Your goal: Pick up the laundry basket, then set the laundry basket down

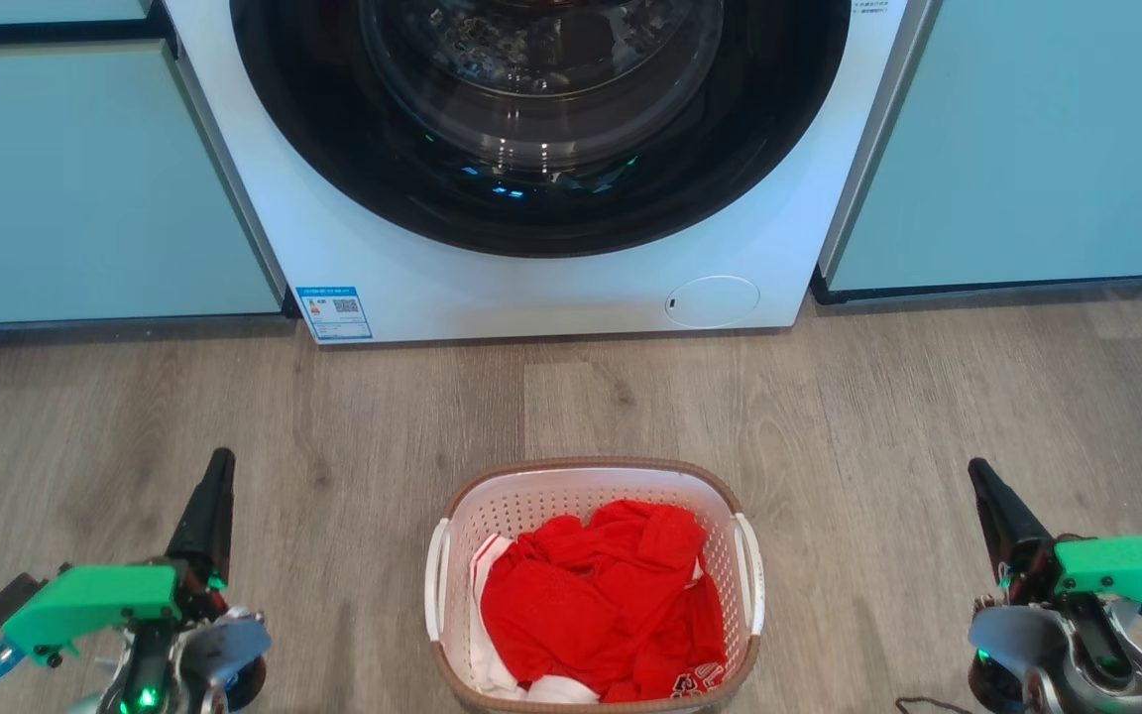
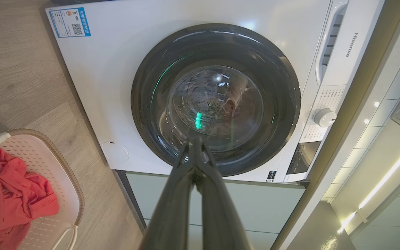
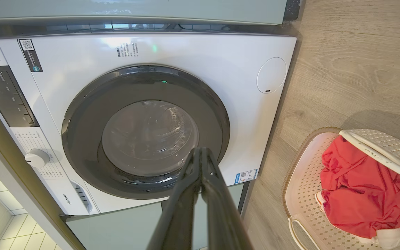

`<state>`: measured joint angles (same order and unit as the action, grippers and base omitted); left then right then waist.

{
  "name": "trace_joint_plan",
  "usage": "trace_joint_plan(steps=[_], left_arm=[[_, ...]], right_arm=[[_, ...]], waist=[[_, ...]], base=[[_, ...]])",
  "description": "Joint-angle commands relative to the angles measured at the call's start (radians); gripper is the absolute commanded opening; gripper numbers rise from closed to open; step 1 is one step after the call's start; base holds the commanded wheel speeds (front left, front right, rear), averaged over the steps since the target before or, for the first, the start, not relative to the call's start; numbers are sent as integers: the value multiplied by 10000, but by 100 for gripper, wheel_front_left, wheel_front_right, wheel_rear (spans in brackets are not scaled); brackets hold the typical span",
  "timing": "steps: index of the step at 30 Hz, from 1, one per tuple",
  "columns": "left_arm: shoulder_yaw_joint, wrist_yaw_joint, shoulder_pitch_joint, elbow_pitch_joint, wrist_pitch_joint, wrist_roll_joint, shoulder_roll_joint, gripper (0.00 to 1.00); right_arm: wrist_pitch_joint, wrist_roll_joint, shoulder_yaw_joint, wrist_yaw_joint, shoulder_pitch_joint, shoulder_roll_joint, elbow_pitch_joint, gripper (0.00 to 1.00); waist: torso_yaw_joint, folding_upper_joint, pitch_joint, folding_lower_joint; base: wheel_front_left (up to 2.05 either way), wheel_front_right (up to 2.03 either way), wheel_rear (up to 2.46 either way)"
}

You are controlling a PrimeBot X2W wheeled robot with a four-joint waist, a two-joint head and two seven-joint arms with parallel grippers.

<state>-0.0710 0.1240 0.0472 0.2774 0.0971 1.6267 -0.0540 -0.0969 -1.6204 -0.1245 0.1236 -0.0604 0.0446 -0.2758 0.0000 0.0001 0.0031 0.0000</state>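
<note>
The laundry basket (image 1: 531, 501), white with perforated walls and a brown rim, stands on the wood floor in the lower middle of the head view, holding red and white clothes (image 1: 601, 605). Its white handles run along its left and right sides. My left gripper (image 1: 218, 466) sits well to the basket's left, shut and holding nothing, its fingers pointing at the washer. My right gripper (image 1: 977, 471) is well to the basket's right, also shut and holding nothing. The basket (image 2: 50, 173) shows at the lower left of the left wrist view and the basket (image 3: 304, 187) at the lower right of the right wrist view.
A white front-loading washing machine (image 1: 531, 288) with a dark round door stands just behind the basket. Pale green cabinets (image 1: 85, 178) flank it on both sides. Bare wood floor (image 1: 333, 416) lies between the basket and each gripper.
</note>
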Motion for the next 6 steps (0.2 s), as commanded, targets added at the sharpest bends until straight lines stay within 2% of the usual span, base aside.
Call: trace_joint_plan(steps=[1, 6], left_arm=[[-326, 67, 599, -326, 79, -97, -40, 0], [-332, 67, 599, -325, 84, -102, -36, 0]], right_arm=[[-94, 48, 192, 71, -467, 123, 315, 0], [-99, 52, 187, 71, -468, 119, 315, 0]], waist=[[0, -1, 0, 0], [0, -1, 0, 0]], base=[[0, 0, 0], [0, 0, 0]])
